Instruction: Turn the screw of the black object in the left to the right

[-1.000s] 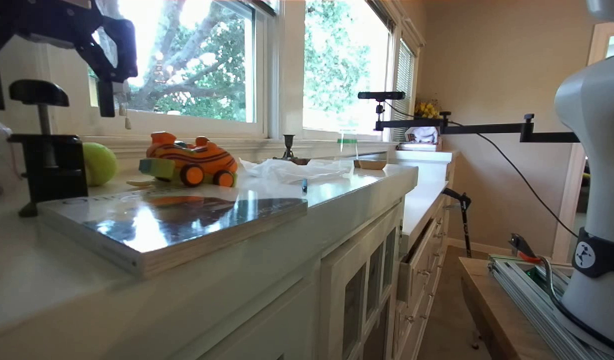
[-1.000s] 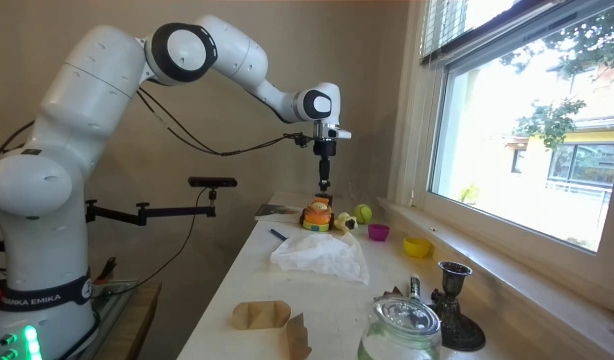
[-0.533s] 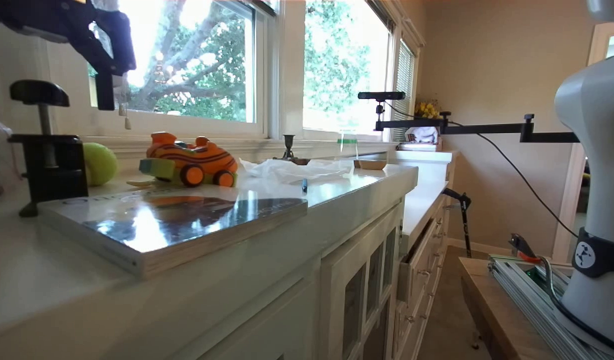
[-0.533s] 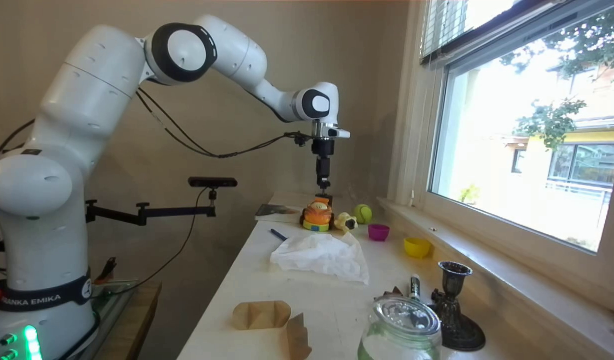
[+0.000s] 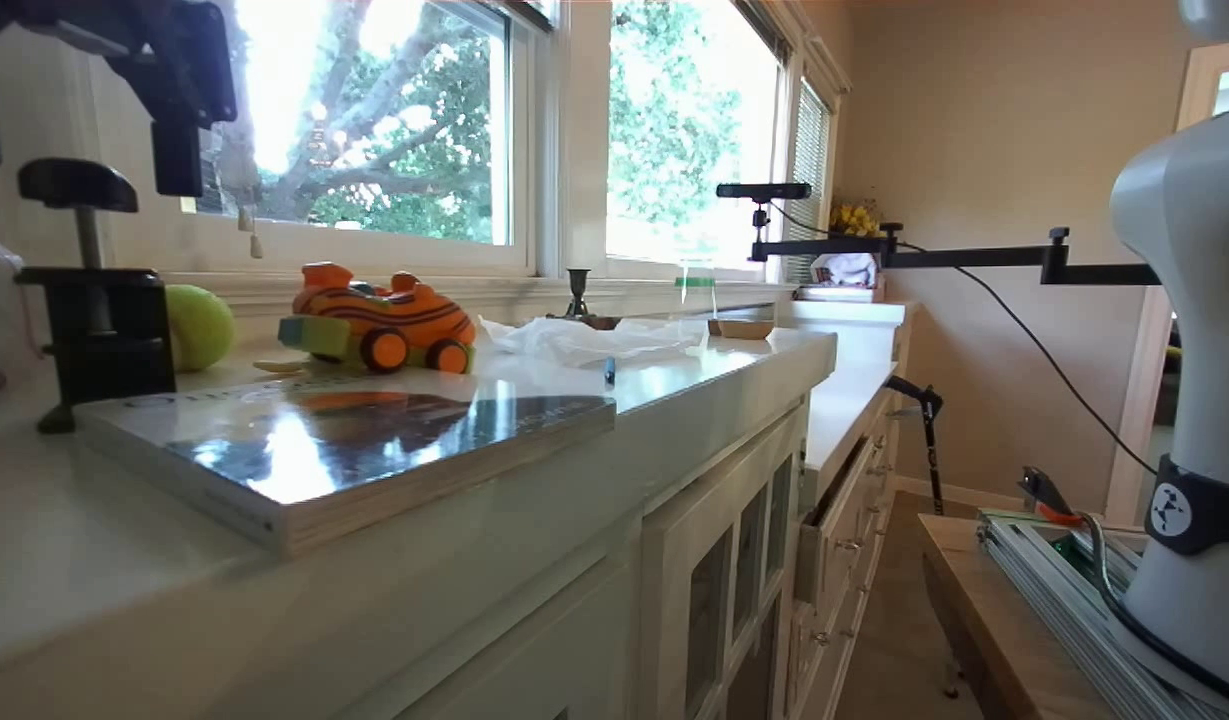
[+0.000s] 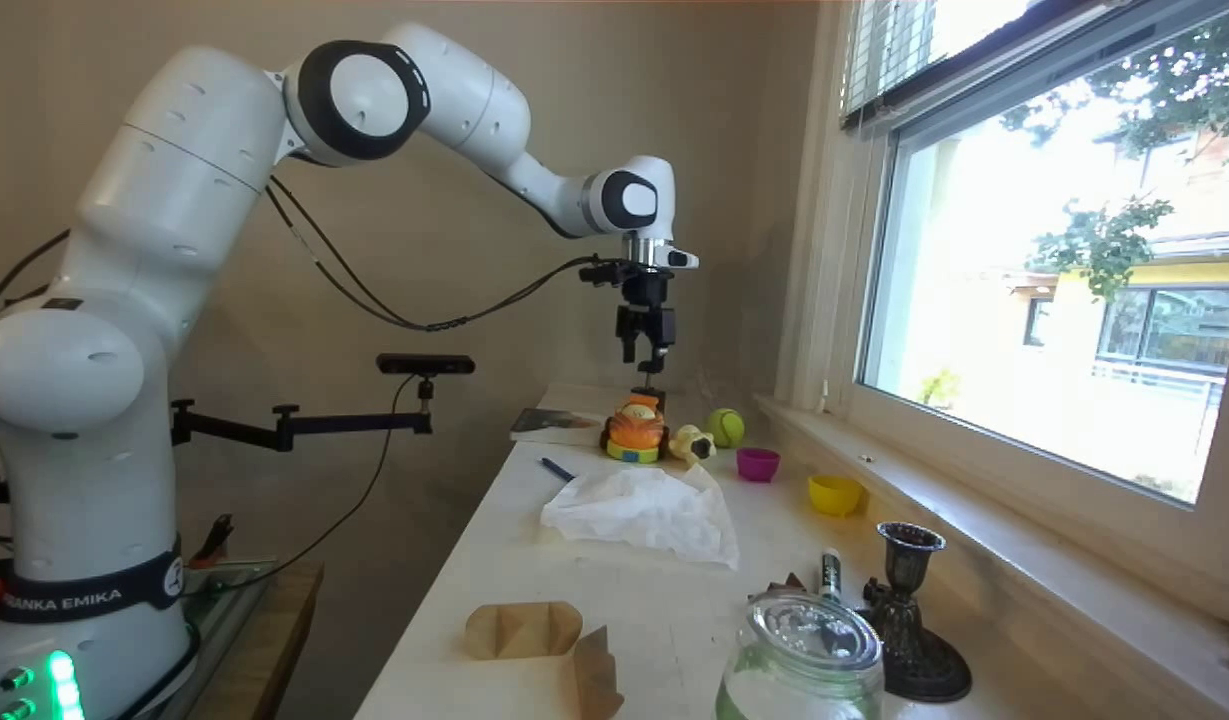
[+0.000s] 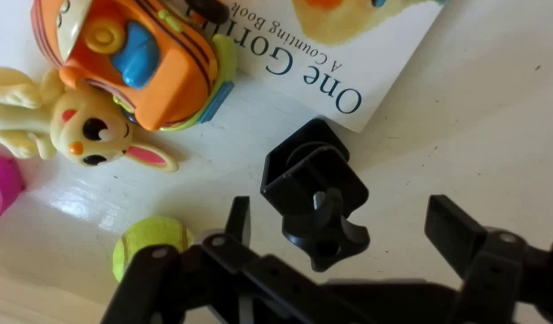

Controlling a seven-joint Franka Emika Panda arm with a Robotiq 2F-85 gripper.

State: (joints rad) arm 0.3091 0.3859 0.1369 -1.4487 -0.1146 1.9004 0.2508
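The black object, a small clamp (image 5: 109, 325), stands on the white counter and also shows in the wrist view (image 7: 287, 191). Its screw rises as a metal rod with a wide black knob (image 5: 77, 186), seen from above as a lobed knob (image 7: 323, 234) in the wrist view. My gripper (image 7: 343, 227) is open, with one finger on each side of the knob and touching neither side; the knob is nearer the finger at the picture's left. In an exterior view the gripper (image 6: 644, 355) hangs over the clamp, fingertips near the height of the knob's top.
A book (image 7: 321, 54) lies against the clamp's side. A tennis ball (image 7: 150, 243), an orange toy car (image 7: 168, 85), a rabbit toy (image 7: 92, 130) and a magenta cup (image 7: 2, 186) lie nearby. A wrinkled white sheet (image 6: 644, 515) lies farther along the counter.
The gripper has turned about its upright axis and risen somewhat, so both fingers now show apart in the exterior views. It stays open. The clamp and knob show no visible movement.
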